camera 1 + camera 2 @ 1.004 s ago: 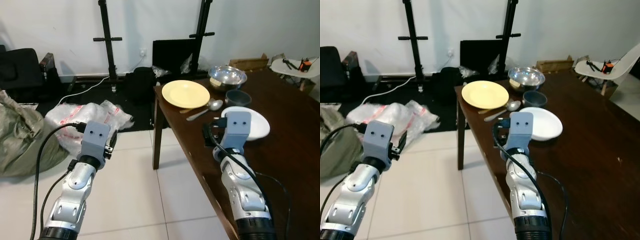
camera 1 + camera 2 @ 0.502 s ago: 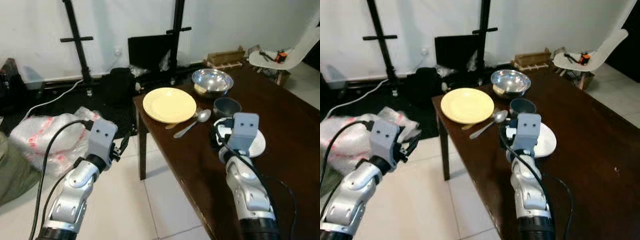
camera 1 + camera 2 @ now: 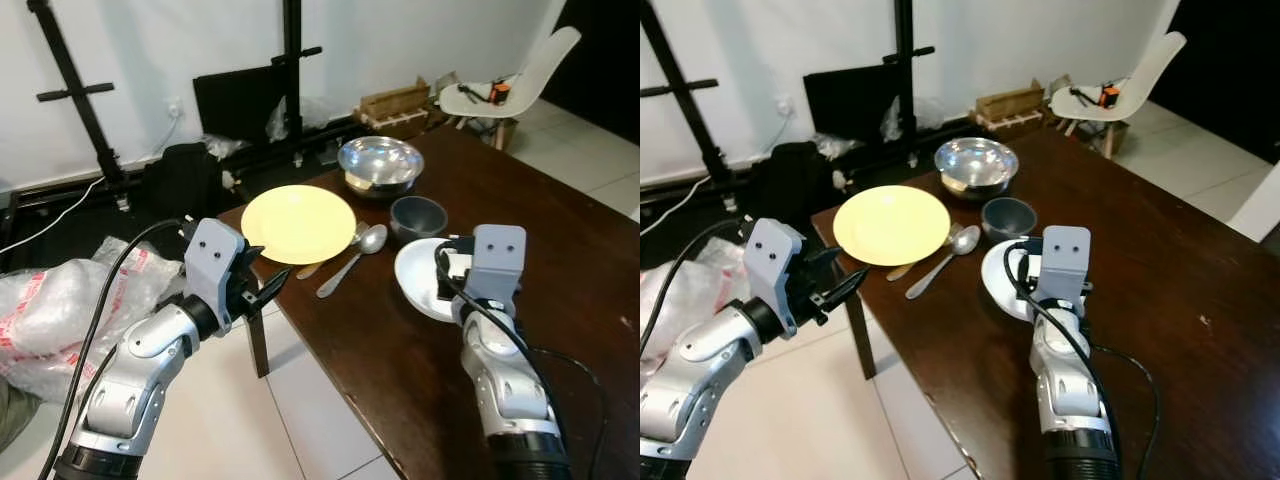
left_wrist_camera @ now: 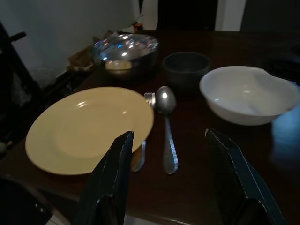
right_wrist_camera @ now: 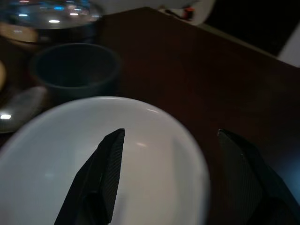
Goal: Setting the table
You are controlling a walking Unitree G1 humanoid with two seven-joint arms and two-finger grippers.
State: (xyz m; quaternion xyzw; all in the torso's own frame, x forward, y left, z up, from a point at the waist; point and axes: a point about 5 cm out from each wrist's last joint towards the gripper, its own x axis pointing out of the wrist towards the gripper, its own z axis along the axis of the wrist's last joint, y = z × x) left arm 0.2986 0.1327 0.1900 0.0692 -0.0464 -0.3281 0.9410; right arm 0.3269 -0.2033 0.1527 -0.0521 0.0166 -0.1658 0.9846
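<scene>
Dark brown wood makes up the table (image 3: pixel 560 250), which stands on pale floor tiles (image 3: pixel 300 420) before a white wall. Over its near part the right gripper (image 5: pixel 171 178) hangs with its two black fingers spread wide and nothing between them, poised just above the white bowl (image 3: pixel 425 280); the wrist view looks straight down into that bowl's pale hollow. Just beyond the white bowl sits a small dark bowl (image 3: pixel 418 216), and past that a shiny metal bowl (image 3: pixel 379 162) near the table's far edge. Left of the dark bowl a spoon (image 3: pixel 352 258) lies slantwise with its bowl end toward the far side, a fork (image 4: pixel 142 140) close beside it and partly tucked against the rim of the yellow plate (image 3: pixel 298 223), which rests flat at the table's corner. The left gripper (image 4: pixel 168 178) is held off the table's edge, at about the height of the tabletop, pointing toward the plate and cutlery; its fingers are likewise parted and empty, framing the spoon and fork in the wrist view. Farther out, on the floor to the left, lies crumpled clear plastic wrap (image 3: pixel 60 300) with red print, behind it black stand poles (image 3: pixel 75 95) and a black case (image 3: pixel 240 100) against the wall. Beyond the table's far end stands a white chair (image 3: pixel 510 85) with small tools on its seat.
</scene>
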